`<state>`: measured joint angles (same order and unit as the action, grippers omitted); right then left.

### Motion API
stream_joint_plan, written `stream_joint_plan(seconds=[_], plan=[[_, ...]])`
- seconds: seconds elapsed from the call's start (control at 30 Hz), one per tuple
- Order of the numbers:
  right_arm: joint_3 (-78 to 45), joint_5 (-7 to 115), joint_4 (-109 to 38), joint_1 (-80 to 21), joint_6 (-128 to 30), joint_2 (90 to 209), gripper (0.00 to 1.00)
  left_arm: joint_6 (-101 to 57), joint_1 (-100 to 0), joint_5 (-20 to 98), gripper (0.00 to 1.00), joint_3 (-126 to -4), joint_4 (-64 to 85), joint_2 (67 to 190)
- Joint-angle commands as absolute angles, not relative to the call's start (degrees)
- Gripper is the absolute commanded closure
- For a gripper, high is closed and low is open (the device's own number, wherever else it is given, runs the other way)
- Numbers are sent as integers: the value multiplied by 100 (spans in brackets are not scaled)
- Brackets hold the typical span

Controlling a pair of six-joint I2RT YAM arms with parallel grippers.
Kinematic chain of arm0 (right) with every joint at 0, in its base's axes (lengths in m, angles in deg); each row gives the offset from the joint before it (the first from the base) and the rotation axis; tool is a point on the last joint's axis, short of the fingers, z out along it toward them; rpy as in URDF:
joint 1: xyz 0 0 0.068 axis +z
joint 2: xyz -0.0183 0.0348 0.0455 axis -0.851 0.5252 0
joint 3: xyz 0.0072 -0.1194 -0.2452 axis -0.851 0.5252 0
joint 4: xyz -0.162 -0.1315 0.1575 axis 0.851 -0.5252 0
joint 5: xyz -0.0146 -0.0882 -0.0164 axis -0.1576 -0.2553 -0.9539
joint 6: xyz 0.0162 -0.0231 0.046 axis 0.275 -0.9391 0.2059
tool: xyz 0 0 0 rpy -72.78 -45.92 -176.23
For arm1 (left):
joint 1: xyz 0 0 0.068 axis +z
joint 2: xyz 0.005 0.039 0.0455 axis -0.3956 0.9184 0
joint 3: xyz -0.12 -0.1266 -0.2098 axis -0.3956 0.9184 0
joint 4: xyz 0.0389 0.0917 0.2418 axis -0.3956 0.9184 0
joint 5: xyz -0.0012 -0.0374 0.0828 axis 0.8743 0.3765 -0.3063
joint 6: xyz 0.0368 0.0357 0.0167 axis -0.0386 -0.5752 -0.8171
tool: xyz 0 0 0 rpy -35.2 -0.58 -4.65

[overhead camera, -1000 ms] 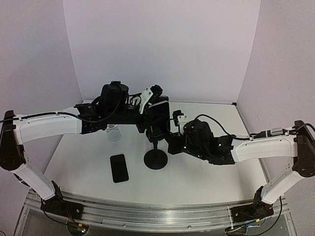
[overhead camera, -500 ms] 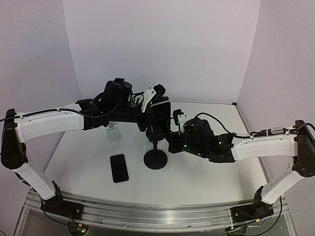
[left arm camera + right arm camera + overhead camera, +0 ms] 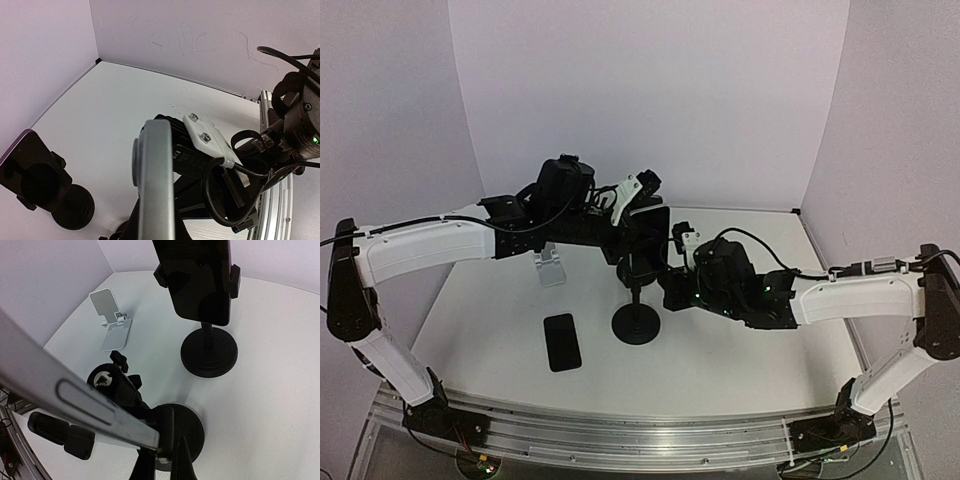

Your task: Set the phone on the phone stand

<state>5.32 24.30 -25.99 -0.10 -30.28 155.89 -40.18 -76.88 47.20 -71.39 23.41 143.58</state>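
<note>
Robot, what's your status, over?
Left gripper shut on silver-edged phone at black stand. Right gripper shut alongside. Seating unclear. Second phone flat on table, not blocking.

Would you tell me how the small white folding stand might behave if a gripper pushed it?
The white folding stand looks thin and light, so it would probably slide on the smooth table rather than resist. Its tilted backplate on a narrow hinge might fold or tip backward.

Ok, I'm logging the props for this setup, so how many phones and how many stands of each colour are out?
Phones: 3 (loose phone, clamped phone, held phone)
Black stands: 2 (far black stand, near black stand)
White stand: 1
Total: 6
</note>
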Motion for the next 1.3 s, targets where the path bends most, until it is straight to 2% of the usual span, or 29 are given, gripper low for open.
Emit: stream_joint_plan(seconds=[0.0, 1.27], plan=[[333, 1397, -2862, -497, -3004, 15507, 100, -3980, -7639, 4778, 100, -7105, 5129, 14687], [536, 1328, -2987, -961, -2744, 15403, 100, -4417, -7630, 5252, 100, -6792, 5275, 14186]])
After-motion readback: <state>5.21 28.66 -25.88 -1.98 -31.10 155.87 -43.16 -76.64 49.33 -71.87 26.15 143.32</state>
